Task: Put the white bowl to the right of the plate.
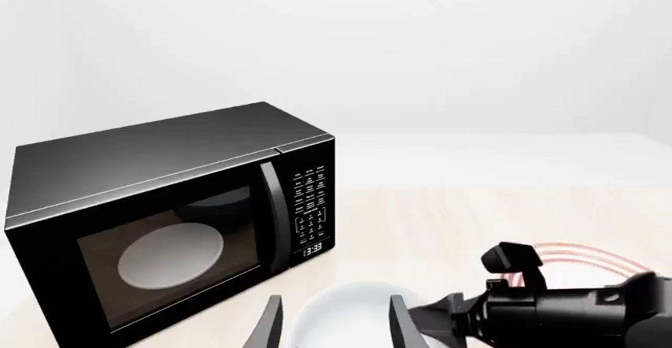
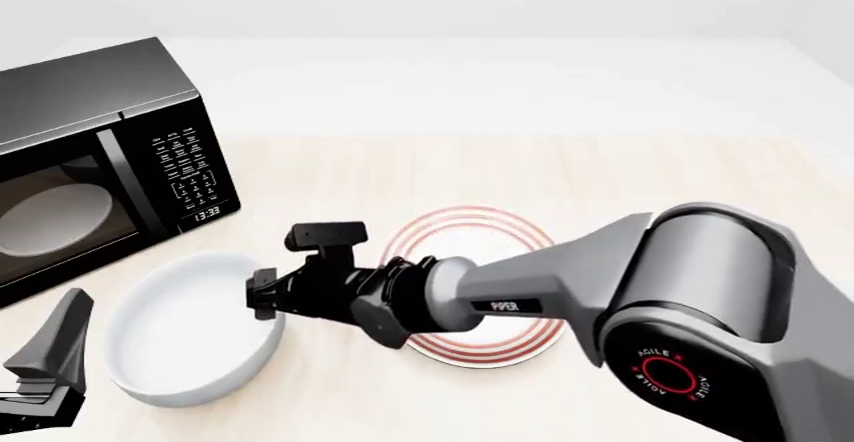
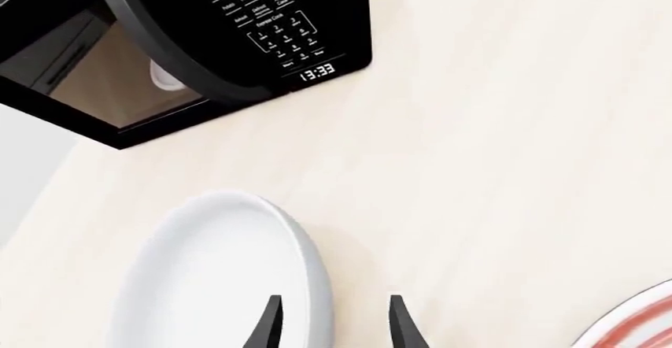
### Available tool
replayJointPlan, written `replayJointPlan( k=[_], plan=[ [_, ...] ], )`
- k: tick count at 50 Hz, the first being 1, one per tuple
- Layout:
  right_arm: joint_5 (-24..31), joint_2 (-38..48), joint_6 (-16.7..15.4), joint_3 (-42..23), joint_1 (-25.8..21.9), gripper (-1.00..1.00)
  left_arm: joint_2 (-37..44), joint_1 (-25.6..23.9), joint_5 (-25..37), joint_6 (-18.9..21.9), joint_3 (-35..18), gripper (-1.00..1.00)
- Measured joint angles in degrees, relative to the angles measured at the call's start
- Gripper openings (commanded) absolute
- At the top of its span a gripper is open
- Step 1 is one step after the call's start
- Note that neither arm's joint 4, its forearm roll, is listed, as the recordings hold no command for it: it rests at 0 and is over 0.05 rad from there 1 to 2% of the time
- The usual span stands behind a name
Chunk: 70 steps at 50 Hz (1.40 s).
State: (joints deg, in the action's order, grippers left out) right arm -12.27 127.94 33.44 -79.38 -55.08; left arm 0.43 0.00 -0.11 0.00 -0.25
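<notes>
The white bowl (image 2: 174, 337) sits on the table at the front left, just ahead of the microwave. The plate (image 2: 497, 230), ringed in red, lies to the bowl's right, partly under my right arm. My right gripper (image 2: 262, 298) reaches across the plate to the bowl's right rim. In the right wrist view it (image 3: 334, 328) is open, its fingers straddling the bowl's rim (image 3: 311, 285). My left gripper (image 2: 51, 360) is open at the front left corner, apart from the bowl. Its wrist view looks past its fingers (image 1: 271, 326) at the bowl (image 1: 347, 305).
A black microwave (image 2: 94, 152) stands at the left with its door shut and a pale disc (image 2: 51, 217) visible inside. Its clock panel (image 3: 315, 72) is close to the bowl. Bare wooden tabletop (image 2: 641, 172) extends to the right of the plate.
</notes>
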Motion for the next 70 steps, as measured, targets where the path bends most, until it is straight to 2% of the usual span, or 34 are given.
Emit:
replayJointPlan(
  k=[2, 3, 21, 42, 54, 70],
  plan=[
    [-0.2, 0.1, 0.1, 0.0, -0.1, 1.00, 0.0, 0.0, 0.0, 0.0, 0.0, 1.00],
    [-0.3, 0.2, 0.2, 0.0, -0.1, -1.00, 0.0, 0.0, 0.0, 0.0, 0.0, 1.00],
    [1.1, -0.6, -1.3, 0.1, -0.1, -1.00, 0.0, 0.0, 0.0, 0.0, 0.0, 1.00],
    [11.2, -15.3, -10.4, 0.8, 5.5, -1.00, 0.0, 0.0, 0.0, 0.0, 0.0, 1.00],
    [11.6, -25.4, -13.6, 8.6, 13.5, -1.00, 0.0, 0.0, 0.0, 0.0, 0.0, 1.00],
    [8.4, -40.6, -14.8, 25.7, 26.6, -1.00, 0.0, 0.0, 0.0, 0.0, 0.0, 1.00]
  ],
)
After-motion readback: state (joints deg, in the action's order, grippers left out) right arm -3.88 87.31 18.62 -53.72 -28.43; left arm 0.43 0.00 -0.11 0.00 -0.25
